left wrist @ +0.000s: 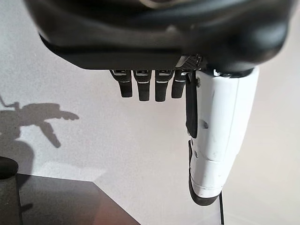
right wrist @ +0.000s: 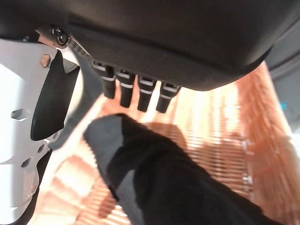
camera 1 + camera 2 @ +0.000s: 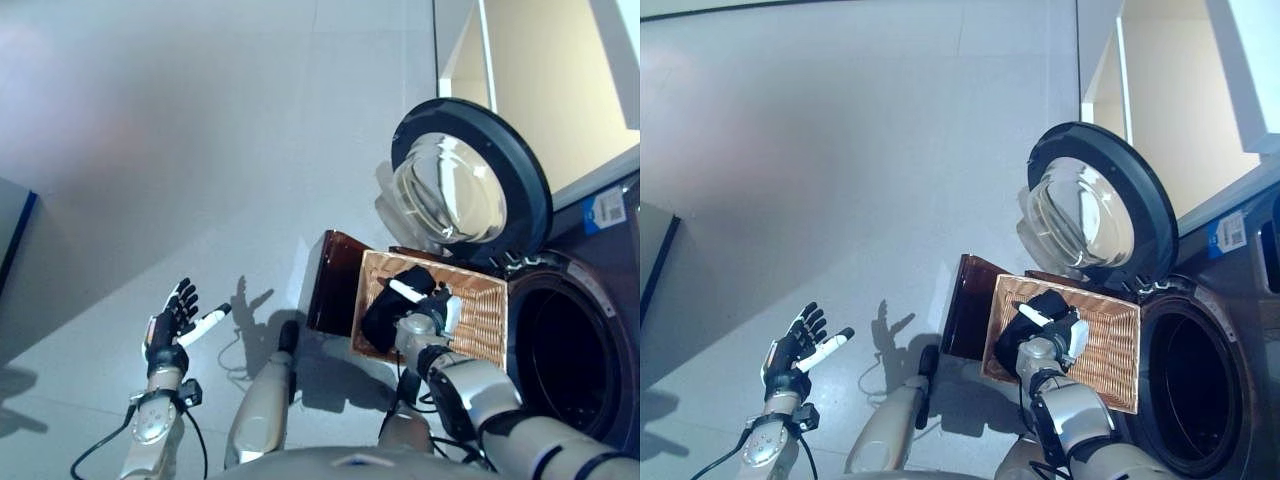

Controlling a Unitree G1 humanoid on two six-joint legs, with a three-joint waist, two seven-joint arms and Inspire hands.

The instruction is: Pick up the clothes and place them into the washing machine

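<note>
A dark piece of clothing (image 3: 385,312) is seen lying bunched in a woven wicker basket (image 3: 480,300), heaped toward the basket's left side. It is judged to be soft and light, likely to sag and trail when lifted, so a hold gathered in the thick middle of the heap would be better than one at an edge.

The right hand (image 3: 425,300) is poised directly over the cloth, inside the basket's rim. In the right wrist view, its fingers (image 2: 140,96) are shown extended and relaxed above the fabric, and the white-covered thumb is spread apart; nothing is gripped yet. Whether the fingertips touch the cloth cannot be told.

Just right of the basket, the washing machine's dark drum opening (image 3: 570,350) is seen, with its round glass door (image 3: 470,185) swung up and open behind the basket. A dark brown box (image 3: 330,280) stands against the basket's left side.

The left hand (image 3: 172,325) is held well apart over the grey floor (image 3: 200,150), fingers straight and empty.
</note>
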